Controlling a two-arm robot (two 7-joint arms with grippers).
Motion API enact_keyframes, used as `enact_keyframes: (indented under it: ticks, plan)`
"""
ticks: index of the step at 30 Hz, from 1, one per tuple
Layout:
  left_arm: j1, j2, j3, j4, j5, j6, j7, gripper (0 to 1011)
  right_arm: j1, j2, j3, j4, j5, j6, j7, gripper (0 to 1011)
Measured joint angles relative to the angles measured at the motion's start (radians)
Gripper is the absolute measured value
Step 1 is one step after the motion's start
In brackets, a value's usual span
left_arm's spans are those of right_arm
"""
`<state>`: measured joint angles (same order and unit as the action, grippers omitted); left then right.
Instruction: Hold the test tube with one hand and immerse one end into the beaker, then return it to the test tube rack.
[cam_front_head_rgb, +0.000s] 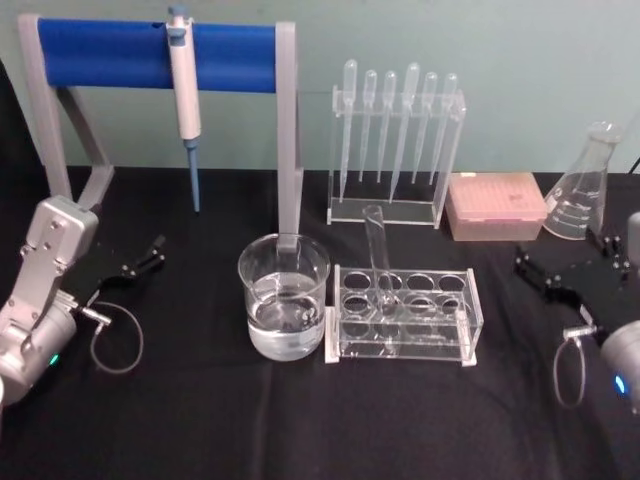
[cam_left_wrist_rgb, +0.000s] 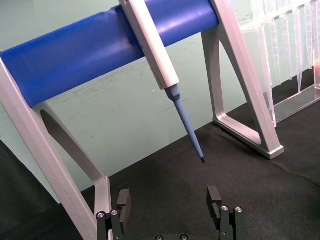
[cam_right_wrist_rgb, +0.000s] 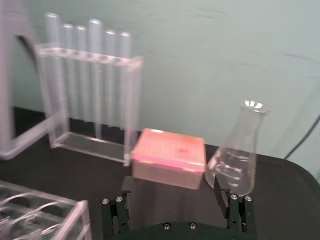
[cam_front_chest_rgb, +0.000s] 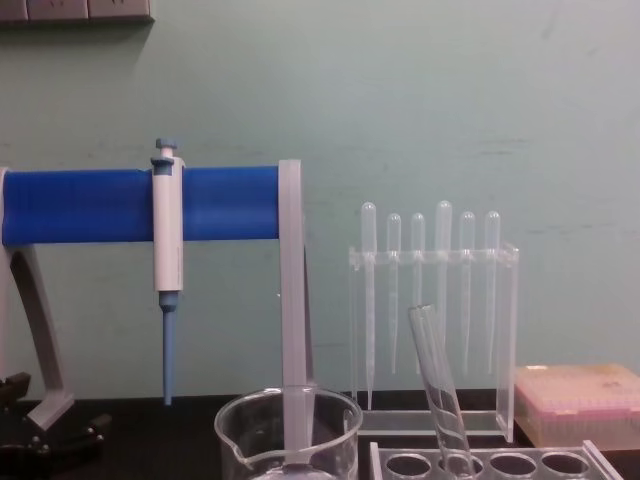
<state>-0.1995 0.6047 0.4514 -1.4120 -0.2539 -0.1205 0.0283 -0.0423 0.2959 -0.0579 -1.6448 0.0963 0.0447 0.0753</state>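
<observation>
The left gripper (cam_front_head_rgb: 140, 258) rests low at the table's left, fingers apart; the right gripper (cam_front_head_rgb: 560, 275) mirrors it, open-fingered.

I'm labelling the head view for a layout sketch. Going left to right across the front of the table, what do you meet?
Left pincer → beaker → rack holding the tilted test tube → right pincer.
</observation>
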Motion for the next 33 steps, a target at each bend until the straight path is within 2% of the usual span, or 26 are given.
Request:
enact_keyframes:
  ticks: [1, 2, 5, 7, 10, 33]
  plan:
    - [0.000, 0.000, 0.000, 0.000, 0.000, 0.000, 0.000, 1000, 0.027, -0.010, 0.001, 0.042, -0.005, -0.017, -0.003, 1002]
    - [0.000, 0.000, 0.000, 0.000, 0.000, 0.000, 0.000, 1000, 0.027, -0.010, 0.001, 0.042, -0.005, -0.017, -0.003, 1002]
    - [0.000, 0.000, 0.000, 0.000, 0.000, 0.000, 0.000, 1000, 0.090, -0.029, -0.005, 0.134, -0.015, -0.042, -0.002, 1002]
    - [0.000, 0.000, 0.000, 0.000, 0.000, 0.000, 0.000, 1000, 0.148, -0.045, -0.016, 0.218, -0.024, -0.067, 0.012, 1002]
    - [0.000, 0.000, 0.000, 0.000, 0.000, 0.000, 0.000, 1000, 0.191, -0.053, -0.031, 0.277, -0.039, -0.091, 0.031, 1002]
    - [0.000, 0.000, 0.000, 0.000, 0.000, 0.000, 0.000, 1000, 0.173, -0.050, -0.025, 0.252, -0.033, -0.082, 0.028, 1003]
